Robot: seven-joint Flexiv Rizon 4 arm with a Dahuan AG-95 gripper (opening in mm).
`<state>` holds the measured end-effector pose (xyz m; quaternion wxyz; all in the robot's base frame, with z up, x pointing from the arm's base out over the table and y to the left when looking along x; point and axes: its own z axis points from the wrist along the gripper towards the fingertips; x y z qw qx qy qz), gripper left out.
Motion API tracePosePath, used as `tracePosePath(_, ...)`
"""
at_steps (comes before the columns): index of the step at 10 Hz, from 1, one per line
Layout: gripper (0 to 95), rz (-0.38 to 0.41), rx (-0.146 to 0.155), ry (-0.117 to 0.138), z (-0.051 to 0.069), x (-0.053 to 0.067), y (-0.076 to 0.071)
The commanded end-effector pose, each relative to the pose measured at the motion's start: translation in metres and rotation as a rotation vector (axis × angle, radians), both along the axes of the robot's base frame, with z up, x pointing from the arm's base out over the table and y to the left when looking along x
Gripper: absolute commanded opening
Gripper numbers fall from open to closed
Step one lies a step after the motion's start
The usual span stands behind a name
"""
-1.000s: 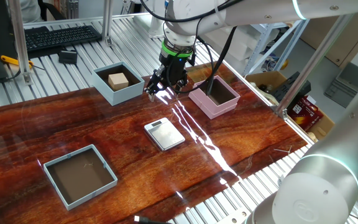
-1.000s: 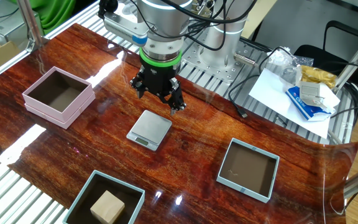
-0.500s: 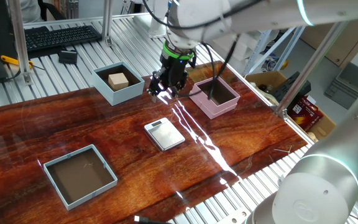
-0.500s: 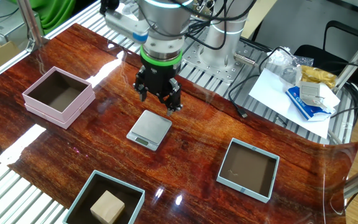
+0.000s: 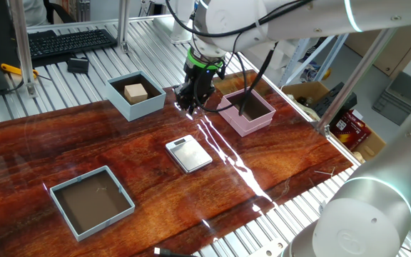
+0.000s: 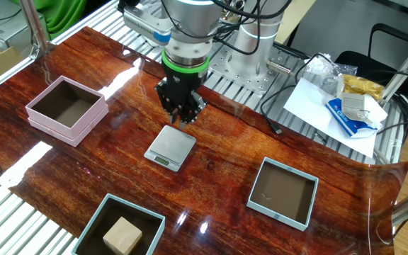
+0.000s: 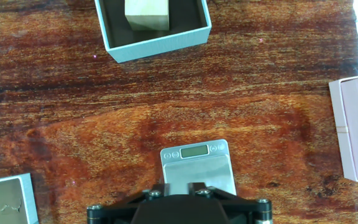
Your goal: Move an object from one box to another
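The tan wooden cube (image 5: pixel 135 91) lies inside the pale blue box (image 5: pixel 145 108) at the back left; it also shows in the other fixed view (image 6: pixel 122 234) and at the top of the hand view (image 7: pixel 146 14). The pink box (image 5: pixel 246 126) stands to the right, dark brown inside with nothing in it. My gripper (image 5: pixel 191 106) hangs above the table between the two boxes, just behind the silver scale (image 5: pixel 189 153). Its fingers (image 7: pixel 160 187) stand close together with nothing between them. In the other fixed view the gripper (image 6: pixel 183 119) is above the scale's far edge.
A wider blue-grey tray-like box (image 5: pixel 124 191) sits at the front left, with nothing in it. The wooden tabletop ends at ribbed metal rails at the front and back. A keyboard (image 5: pixel 70 41) lies behind the table, and papers (image 6: pixel 331 99) lie beside the arm's base.
The fingers, spread wide a second ago, have come together. The hand has stayed above the far edge of the scale.
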<state>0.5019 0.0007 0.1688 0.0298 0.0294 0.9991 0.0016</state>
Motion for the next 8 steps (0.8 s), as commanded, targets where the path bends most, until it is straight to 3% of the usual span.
tracePosePath(1,0.0,-0.001,-0.002,0.004,0.0,-0.001,0.0)
tracePosePath(5,0.0,-0.008,-0.001,0.004,-0.005,0.001,0.002)
tracePosePath(8,0.0,-0.02,0.003,0.02,-0.014,0.015,0.004)
